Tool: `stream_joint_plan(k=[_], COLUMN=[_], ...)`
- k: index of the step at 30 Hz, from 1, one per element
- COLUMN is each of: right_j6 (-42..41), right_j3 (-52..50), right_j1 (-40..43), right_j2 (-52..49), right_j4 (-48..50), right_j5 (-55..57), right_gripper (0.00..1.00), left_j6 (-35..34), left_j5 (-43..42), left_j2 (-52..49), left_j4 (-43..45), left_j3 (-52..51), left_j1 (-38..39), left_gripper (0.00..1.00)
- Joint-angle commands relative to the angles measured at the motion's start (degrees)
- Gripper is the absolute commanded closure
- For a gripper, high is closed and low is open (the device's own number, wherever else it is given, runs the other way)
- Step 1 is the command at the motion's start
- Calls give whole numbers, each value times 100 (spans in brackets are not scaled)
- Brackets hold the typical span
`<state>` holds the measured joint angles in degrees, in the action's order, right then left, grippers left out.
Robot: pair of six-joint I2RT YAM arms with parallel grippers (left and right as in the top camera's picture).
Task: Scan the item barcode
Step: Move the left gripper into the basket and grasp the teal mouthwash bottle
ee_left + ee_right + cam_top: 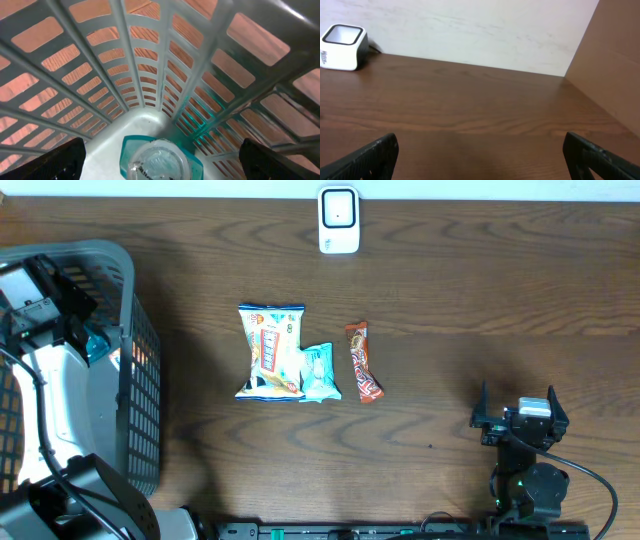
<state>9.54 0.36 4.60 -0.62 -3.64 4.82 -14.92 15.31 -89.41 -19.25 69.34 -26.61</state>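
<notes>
A teal packet with a clear round lid [159, 161] lies on the floor of the grey basket [150, 75]. My left gripper [162, 156] hangs open just above it, one finger on each side and neither touching. From overhead only a teal sliver [97, 345] of it shows beside the left arm. The white barcode scanner [339, 220] stands at the table's far edge, also at the left in the right wrist view [342, 47]. My right gripper [517, 398] rests open near the front right, with nothing between its fingers [380, 152].
On the table's middle lie a blue-and-white snack bag [270, 352], a small teal packet [319, 372] and an orange bar [363, 361]. The basket's slotted walls [140, 380] close in around the left arm. A cardboard panel [615, 55] stands to the right.
</notes>
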Motion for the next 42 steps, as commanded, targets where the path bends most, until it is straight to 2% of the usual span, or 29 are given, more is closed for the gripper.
stream_joint_plan(k=[1,4,7,9,11,14,17,27,37,42], right_j6=[39,39,39,39,39,39,39,39,39,39], right_j3=[-4,-4,-4,-4,-4,-4,-4,-4,-4,-4], right_j1=[24,24,24,24,24,24,24,24,24,24], right_j2=[24,24,24,24,24,24,24,24,24,24], right_j4=[-20,-20,-20,-20,-20,-20,-20,-20,-20,-20], right_j5=[44,44,44,44,44,44,44,42,44,44], right_gripper=[1,1,1,1,1,1,1,1,1,1], left_j6=[284,284,197,199,197,197,199,197,175,-101], left_j5=[13,13,13,13,15,15,20,39,79,63], left_j2=[-122,-192,-254,-291,-306,-306,-291,114,1355,2022], left_j4=[22,-33,-37,-37,-57,-61,-48,52,-26,-192], left_j3=[46,-17,-66,-66,-66,-66,-63,-31,-31,-31], left_j1=[-22,-22,-22,-22,-22,-22,-22,-22,-22,-20], left_gripper=[3,27,30,36,47,54,66,68,68,68])
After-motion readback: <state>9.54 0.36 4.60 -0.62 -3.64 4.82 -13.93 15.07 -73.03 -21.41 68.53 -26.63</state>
